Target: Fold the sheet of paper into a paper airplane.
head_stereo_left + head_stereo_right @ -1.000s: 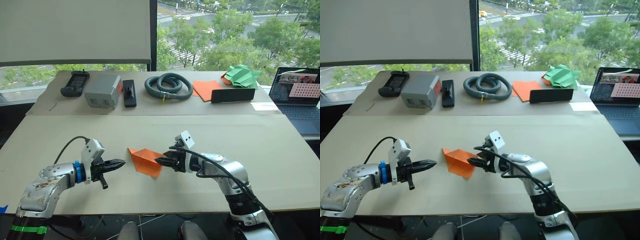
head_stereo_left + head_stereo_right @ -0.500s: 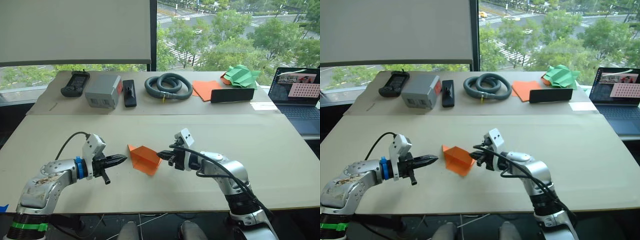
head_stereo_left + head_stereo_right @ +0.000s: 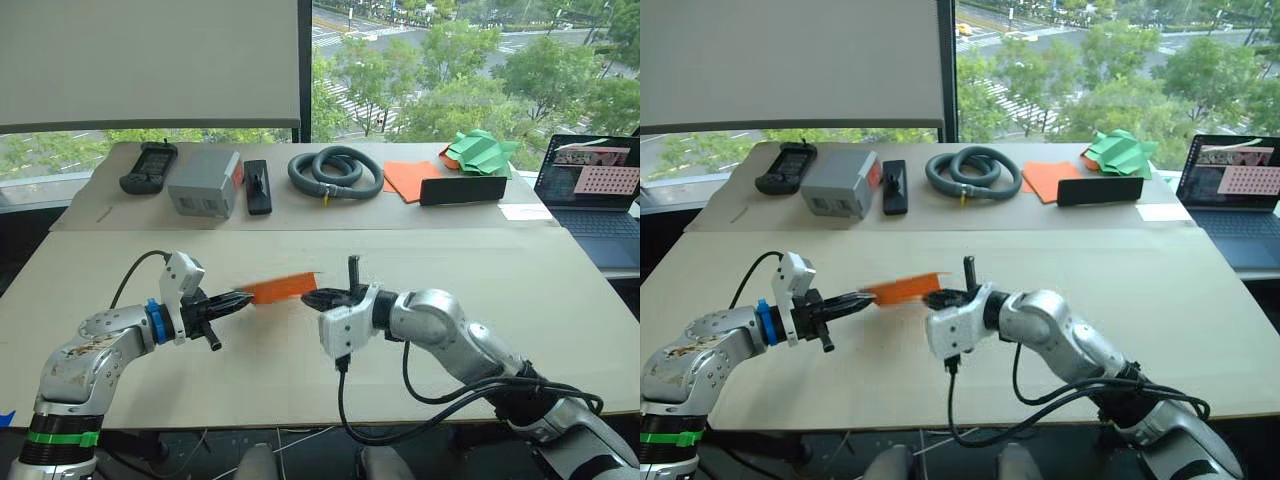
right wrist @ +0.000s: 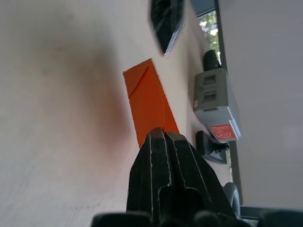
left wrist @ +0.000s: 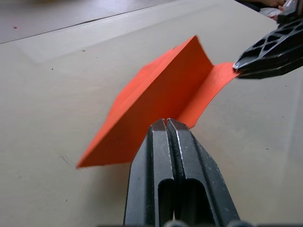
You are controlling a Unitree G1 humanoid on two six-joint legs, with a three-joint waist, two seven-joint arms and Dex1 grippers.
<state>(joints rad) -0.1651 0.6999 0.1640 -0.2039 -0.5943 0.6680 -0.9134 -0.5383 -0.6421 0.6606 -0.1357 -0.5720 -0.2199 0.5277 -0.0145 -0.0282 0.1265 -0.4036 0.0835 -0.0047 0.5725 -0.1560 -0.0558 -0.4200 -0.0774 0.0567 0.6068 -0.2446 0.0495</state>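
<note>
A: Left wrist view first: left gripper (image 5: 166, 124), two black fingers pressed together w/ no gap, empty, just in front of the thin bright orange creased sheet of paper (image 5: 158, 97). Sheet's folded into a shallow V along its length.

B: And the other gripper?

A: Right gripper (image 3: 312, 297) clamped tight on one end, its wrist rolled over so the cam block hangs under. Head views show the sheet (image 3: 903, 290) held by the right gripper alone, lifted clear of the pale beige table (image 3: 560, 300), roughly central near the front.

B: So what's the step?

A: My guess: sharpening the centre crease, or turning the piece over mid-air. To do it well, keep the right pinch low on the edge, don't pull hard — paper that thin prob. tears or slips at the tips. Keep the right wrist rotating steadily, else the V twists. Then set it flat before pressing any fold.

B: Anything in the way?

A: No. Clutter's well apart at the back: grey box (image 3: 205, 183), coiled grey hose (image 3: 336, 172), smooth orange sheets (image 3: 413, 179), green folded paper shape (image 3: 482, 152), open laptop (image 3: 590, 185) far right.
</note>
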